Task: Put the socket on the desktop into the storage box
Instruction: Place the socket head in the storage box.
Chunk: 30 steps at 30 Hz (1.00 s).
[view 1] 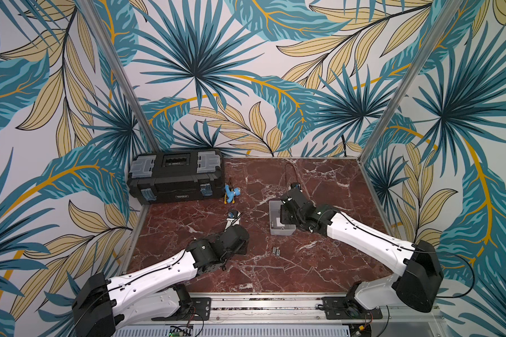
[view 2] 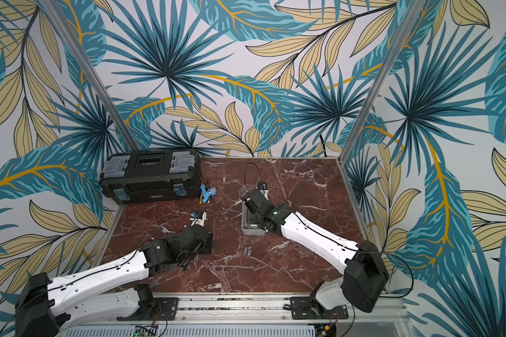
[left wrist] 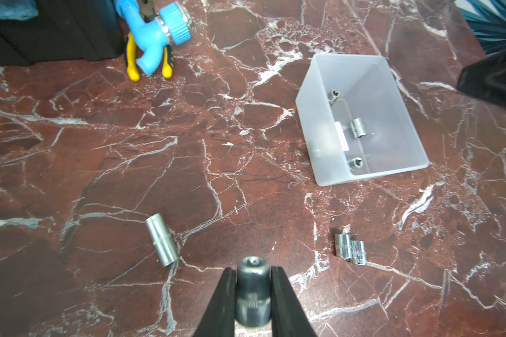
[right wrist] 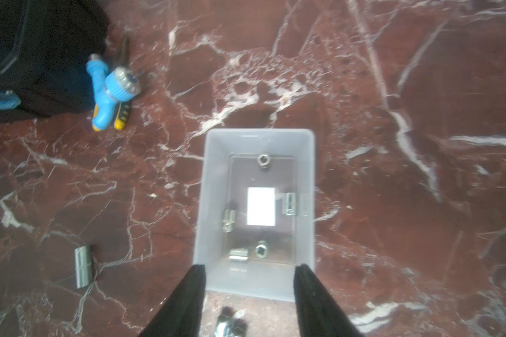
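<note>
Dark steel socket (left wrist: 251, 281), base cut off, clamped in my left gripper (left wrist: 253, 270); right gripper (right wrist: 251, 267) parted, seemingly above translucent grey plastic storage box (right wrist: 214, 181).

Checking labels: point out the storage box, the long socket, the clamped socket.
storage box (right wrist: 214, 198): right wrist view, side wall.
long socket (left wrist: 162, 240): left wrist view, mid-barrel.
clamped socket (left wrist: 252, 289): left wrist view, its barrel.

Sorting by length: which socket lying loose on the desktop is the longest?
The dull grey socket lying alone on its side; the two short shiny sockets lie touching each other, nearer the storage box.
</note>
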Tool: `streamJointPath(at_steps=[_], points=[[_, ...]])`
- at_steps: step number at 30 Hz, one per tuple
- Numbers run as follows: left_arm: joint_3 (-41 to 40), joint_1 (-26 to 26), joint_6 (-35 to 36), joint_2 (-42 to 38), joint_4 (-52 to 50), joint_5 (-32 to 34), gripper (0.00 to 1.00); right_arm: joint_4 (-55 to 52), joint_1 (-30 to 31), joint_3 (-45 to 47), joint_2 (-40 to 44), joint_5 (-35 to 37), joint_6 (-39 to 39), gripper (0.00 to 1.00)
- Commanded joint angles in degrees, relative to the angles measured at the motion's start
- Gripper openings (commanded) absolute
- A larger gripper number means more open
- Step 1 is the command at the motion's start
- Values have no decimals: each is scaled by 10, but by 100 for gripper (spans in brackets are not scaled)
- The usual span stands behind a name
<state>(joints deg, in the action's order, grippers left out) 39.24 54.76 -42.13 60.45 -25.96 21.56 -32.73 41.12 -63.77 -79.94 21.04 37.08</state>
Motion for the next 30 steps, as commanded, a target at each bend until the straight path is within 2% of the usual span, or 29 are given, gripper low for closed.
streamJointPath(at_steps=[1, 8, 17, 26, 30], points=[[5, 0, 17, 9, 29, -10, 0, -22, -15, 36, 35, 11, 17, 54], [69, -1, 47, 65, 49, -39, 0, -24, -21, 97, 98, 21, 43, 54], [198, -2, 78, 199, 82, -102, 0, -12, -22, 158, 167, -1, 63, 52], [364, -1, 84, 345, 45, -128, 0, 3, -21, 189, 204, -45, 70, 46], [408, 1, 82, 399, 24, -130, 0, 4, -21, 199, 211, -44, 72, 45]])
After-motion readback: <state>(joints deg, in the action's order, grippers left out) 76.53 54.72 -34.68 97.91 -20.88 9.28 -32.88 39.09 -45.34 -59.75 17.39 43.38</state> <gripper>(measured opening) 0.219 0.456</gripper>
